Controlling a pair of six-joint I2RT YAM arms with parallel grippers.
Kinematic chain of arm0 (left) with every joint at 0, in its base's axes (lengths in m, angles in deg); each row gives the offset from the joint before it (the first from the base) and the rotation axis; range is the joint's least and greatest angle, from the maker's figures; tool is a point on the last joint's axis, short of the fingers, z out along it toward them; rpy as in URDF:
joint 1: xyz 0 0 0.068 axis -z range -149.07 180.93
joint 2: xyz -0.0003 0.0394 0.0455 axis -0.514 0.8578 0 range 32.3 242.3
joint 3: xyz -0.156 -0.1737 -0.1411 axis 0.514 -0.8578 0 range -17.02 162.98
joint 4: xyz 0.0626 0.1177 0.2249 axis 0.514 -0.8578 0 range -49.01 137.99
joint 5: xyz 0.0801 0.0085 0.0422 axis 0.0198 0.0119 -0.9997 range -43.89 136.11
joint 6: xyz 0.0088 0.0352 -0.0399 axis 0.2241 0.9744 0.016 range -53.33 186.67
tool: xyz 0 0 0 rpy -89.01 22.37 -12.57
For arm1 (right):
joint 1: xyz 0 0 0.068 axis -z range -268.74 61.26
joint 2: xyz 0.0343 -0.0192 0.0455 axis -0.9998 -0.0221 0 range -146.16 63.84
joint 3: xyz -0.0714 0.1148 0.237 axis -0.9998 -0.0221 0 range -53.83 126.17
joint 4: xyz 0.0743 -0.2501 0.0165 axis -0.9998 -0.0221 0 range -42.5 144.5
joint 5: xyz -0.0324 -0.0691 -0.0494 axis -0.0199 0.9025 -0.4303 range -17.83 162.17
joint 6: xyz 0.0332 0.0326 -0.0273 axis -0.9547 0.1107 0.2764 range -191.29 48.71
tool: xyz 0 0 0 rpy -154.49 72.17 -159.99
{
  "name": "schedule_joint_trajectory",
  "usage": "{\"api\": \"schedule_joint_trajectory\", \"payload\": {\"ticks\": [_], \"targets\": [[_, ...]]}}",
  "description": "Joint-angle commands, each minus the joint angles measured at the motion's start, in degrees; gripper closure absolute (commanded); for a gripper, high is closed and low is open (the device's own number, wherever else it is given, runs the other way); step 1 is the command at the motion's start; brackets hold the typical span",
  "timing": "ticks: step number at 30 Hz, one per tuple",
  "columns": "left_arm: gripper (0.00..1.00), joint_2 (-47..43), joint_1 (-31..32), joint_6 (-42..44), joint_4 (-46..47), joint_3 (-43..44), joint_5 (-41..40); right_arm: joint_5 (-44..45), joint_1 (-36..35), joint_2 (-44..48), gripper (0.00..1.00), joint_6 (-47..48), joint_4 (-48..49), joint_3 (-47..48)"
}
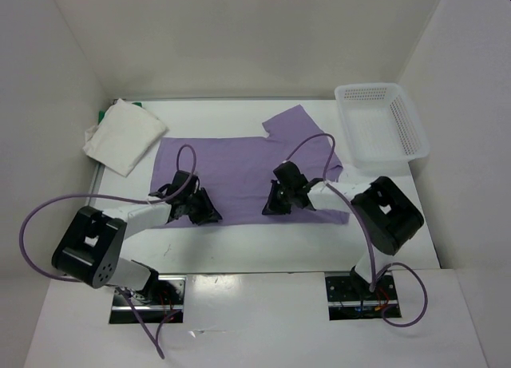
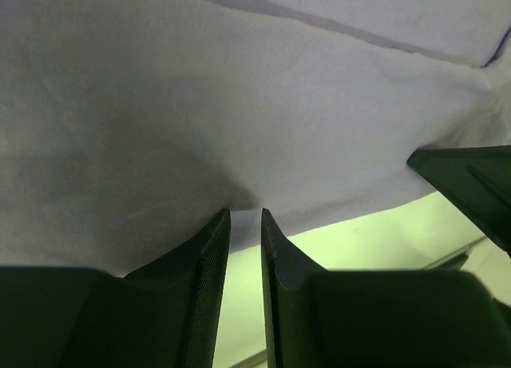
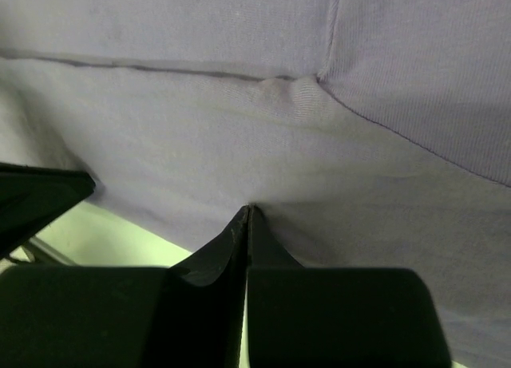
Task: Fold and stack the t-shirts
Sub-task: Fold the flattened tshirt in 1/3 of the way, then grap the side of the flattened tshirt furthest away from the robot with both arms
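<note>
Overhead I count three: lavender shirt (image 1: 239, 172), white shirt (image 1: 124, 136), green shirt (image 1: 101, 114); wrist views add right gripper (image 3: 247, 210) pinching lavender, left gripper (image 2: 243, 215) narrow, hold unclear

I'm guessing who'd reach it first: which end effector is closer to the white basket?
Right. The right end effector pinches the purple shirt at its near edge, down-left of the white basket; the left end effector is at that edge, farther left.

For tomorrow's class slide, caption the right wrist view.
Right gripper shut, pinching the near edge of the spread lavender t-shirt.
</note>
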Motion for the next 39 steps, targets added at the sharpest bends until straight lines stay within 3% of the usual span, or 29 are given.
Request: {"api": "schedule_joint_trajectory", "payload": {"ticks": [1, 5, 8, 10, 12, 13, 15, 16, 18, 21, 22, 24, 27, 30, 36, 39], "targets": [[0.69, -2.27, -0.12, 0.96, -10.9, -5.14, -0.36, 2.02, -2.99, 1.6, 1.0, 0.75, -7.08, -4.96], [0.69, -13.31, 0.58, -3.85, -12.58, -12.61, 0.96, 0.27, -4.05, 6.61, 0.98, -0.04, -9.18, -7.25], [0.69, -19.83, 0.59, -4.4, -15.91, -11.41, -0.62, -1.4, -4.05, 9.32, 0.93, 1.18, -13.05, -6.04], [0.69, -19.86, -0.99, -2.65, -17.94, -5.53, -0.62, -0.7, -2.75, 10.83, 0.86, 3.8, -17.17, -1.31], [0.69, -17.58, -2.83, 1.81, -20.91, 1.14, -0.1, -3.32, 0.15, 13.1, 0.82, 5.66, -17.99, 2.31], [0.72, -16.61, -4.06, 3.32, -20.93, 7.87, -0.1, -4.38, 2.78, 13.64, 0.8, 6.54, -17.99, 5.63], [0.82, -13.98, -9.94, 7.44, -20.93, 13.8, -0.09, -5.97, 4.29, 13.65, 0.79, 8.03, -17.99, 10.29], [0.82, -12.84, -12.4, 8.59, -19.63, 16.27, -0.97, -5.45, 4.3, 12.95, 0.79, 8.65, -17.99, 11.72], [0.9, -6.96, -20.63, 10.27, -16.65, 22.43, -2.64, -4.22, 4.83, 10.41, 0.92, 9.18, -17.99, 15.14], [0.91, 3.32, -27.26, 11.68, -12.23, 28.84, -5.09, -4.22, 4.83, 9.87, 0.94, 9.18, -15.27, 15.77], [0.9, 8.31, -28.23, 11.68, -11.53, 30.43, -5.1, -4.22, 5.43, 9.87, 0.94, 8.49, -14.39, 15.77], [0.78, 14.12, -29.64, 11.68, -10.21, 35.42, -5.8, -4.92, 5.44, 9.87, 0.94, 8.48, -13.34, 15.77], [0.68, 19.14, -29.65, 11.68, -7.31, 38.78, -10.98, -5.53, 6.58, 8.38, 0.92, 9.8, -13.33, 16.3], [0.68, 25.55, -29.65, 11.68, -7.83, 44.49, -15.73, -6.76, 7.81, 7.24, 0.92, 11.12, -13.33, 16.83], [0.53, 32.78, -29.65, 13.61, -8.36, 51.18, -19.78, -8.26, 9.04, 5.38, 0.92, 12.69, -13.33, 18.49], [0.51, 35.41, -29.65, 15.54, -8.36, 53.37, -22.84, -8.26, 9.57, 4.68, 0.91, 12.7, -13.94, 18.5]]}}
